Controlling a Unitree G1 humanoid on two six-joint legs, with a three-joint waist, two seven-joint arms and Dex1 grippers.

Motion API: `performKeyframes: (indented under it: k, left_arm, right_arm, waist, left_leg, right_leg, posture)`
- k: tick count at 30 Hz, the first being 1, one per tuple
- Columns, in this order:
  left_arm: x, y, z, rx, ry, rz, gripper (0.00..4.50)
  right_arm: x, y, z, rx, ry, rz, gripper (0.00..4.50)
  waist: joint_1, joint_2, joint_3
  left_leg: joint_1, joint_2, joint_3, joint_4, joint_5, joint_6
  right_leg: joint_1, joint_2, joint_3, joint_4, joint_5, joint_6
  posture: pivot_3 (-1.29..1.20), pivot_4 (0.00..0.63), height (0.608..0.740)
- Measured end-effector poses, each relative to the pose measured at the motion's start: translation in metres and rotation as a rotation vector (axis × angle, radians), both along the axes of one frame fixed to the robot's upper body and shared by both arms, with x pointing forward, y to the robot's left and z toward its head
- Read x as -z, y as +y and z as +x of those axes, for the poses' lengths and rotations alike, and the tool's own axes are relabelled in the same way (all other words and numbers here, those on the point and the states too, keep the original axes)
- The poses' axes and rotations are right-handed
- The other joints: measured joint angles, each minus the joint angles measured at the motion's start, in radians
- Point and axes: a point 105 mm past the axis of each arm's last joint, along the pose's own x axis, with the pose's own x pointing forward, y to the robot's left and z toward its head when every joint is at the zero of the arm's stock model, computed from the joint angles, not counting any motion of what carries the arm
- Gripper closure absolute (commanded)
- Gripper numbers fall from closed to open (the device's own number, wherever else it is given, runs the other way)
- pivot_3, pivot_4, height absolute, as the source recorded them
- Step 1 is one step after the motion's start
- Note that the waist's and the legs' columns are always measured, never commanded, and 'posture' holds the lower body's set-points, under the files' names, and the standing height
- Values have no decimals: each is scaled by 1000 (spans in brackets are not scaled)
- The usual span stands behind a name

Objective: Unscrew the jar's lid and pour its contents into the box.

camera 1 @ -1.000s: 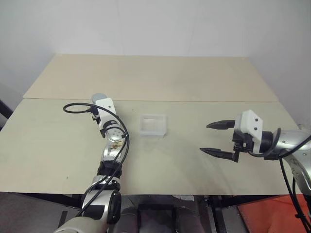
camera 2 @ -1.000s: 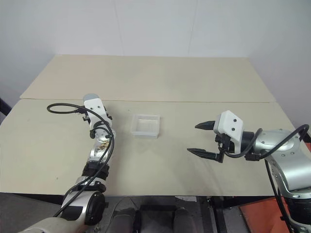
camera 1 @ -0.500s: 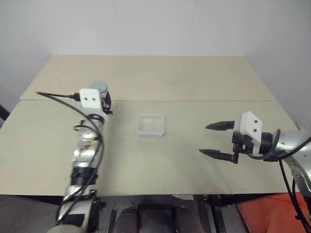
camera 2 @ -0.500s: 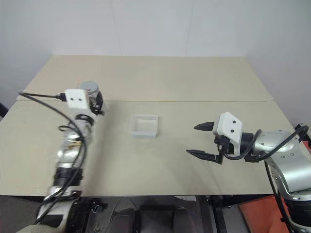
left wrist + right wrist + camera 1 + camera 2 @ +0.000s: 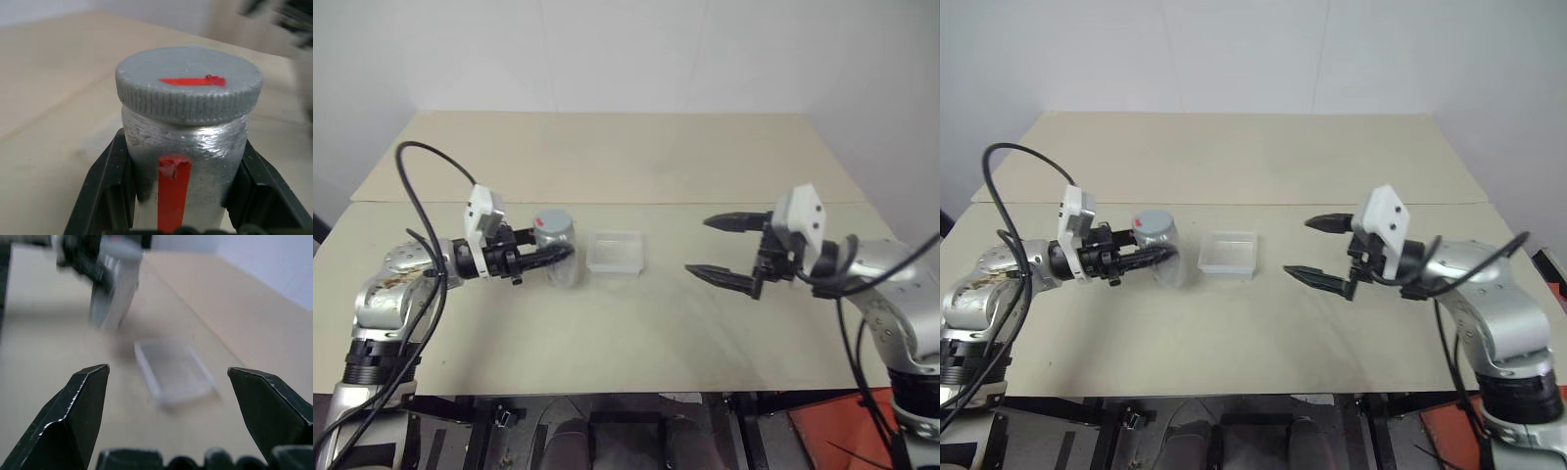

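Grey lid (image 5: 188, 88): screwed on top of the jar (image 5: 556, 253), with a red mark across its top.
Jar: upright between my left gripper's (image 5: 551, 257) two black fingers (image 5: 108, 183), which press on its opposite sides just below the lid; a red stripe runs down its side. I cannot tell whether it rests on the table (image 5: 636, 323) or is held just above it.
Contents: I cannot make them out through the jar's wall.
Box (image 5: 616, 252): clear plastic, on the table just beside the jar, between my two grippers.
Left gripper: closed around the jar, pointing sideways toward the box.
Right gripper (image 5: 715, 250): fingers (image 5: 80, 404) spread wide with nothing between them, aimed toward the box and jar, apart from both.
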Motion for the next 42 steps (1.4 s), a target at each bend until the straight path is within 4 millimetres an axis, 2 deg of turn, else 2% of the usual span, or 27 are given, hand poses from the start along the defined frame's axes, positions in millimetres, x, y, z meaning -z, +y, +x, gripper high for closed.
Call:
performKeyframes:
  k: [7, 12, 17, 22, 33, 36, 40, 42]
  left_arm:
    - [-9, -40, 2, 200, -112, -51, 2531]
    - [-11, -52, 7, 238, -176, -61, 2531]
    - [-8, -56, 7, 264, -186, -53, 2531]
    - [-9, -60, 9, 271, -201, -53, 2531]
    - [-7, -60, 9, 268, -197, -40, 2531]
    - [-7, -60, 9, 269, -197, -39, 2531]
    - [-7, -60, 10, 267, -197, -39, 2531]
    - [-6, -59, 10, 265, -195, -39, 2531]
  right_arm:
    - [-23, 57, 2, -117, 24, 92, 0]
    - [-23, 76, 5, -130, 77, 97, 0]
    - [-25, 83, 9, -118, 87, 104, 0]
    - [-19, 92, 7, -138, 113, 95, 0]
    - [-13, 97, 9, -138, 127, 73, 0]
    - [-11, 97, 11, -132, 131, 70, 582]
    - [-9, 98, 11, -132, 134, 61, 1722]
    - [-9, 98, 12, -135, 137, 61, 1723]
  waist:
    - [2, 0, 0]
    - [-2, 0, 0]
    - [-2, 0, 0]
    - [-3, 0, 0]
    - [-3, 0, 0]
    - [-3, 0, 0]
    - [-3, 0, 0]
    - [-3, 0, 0]
  left_leg:
    - [-2, 0, 0, 0, 0, 0]
    - [-2, 0, 0, 0, 0, 0]
    - [-2, 0, -1, 0, 0, 0]
    - [-2, 0, -1, 0, 0, 0]
    - [-2, 0, -1, 0, 0, 0]
    - [-2, 0, -1, 0, 0, 0]
    - [-2, 0, -1, 0, 0, 0]
    - [-2, 0, -1, 0, 0, 0]
  right_leg:
    - [-1, 0, 0, 1, 0, 0]
    - [-1, 0, 0, 3, 0, 0]
    - [-2, 0, 0, 3, 0, 0]
    - [-2, 0, 0, 3, 0, 0]
    - [-2, 0, -1, 3, 0, 0]
    - [-2, 0, -1, 3, 0, 0]
    - [-2, 0, -1, 3, 0, 0]
    - [-2, 0, -1, 2, 0, 0]
  posture:
    - [0, 150, 740]
    - [0, 150, 740]
    - [0, 150, 740]
    - [0, 150, 740]
    - [0, 150, 740]
    - [0, 150, 740]
    - [0, 150, 740]
    - [0, 150, 740]
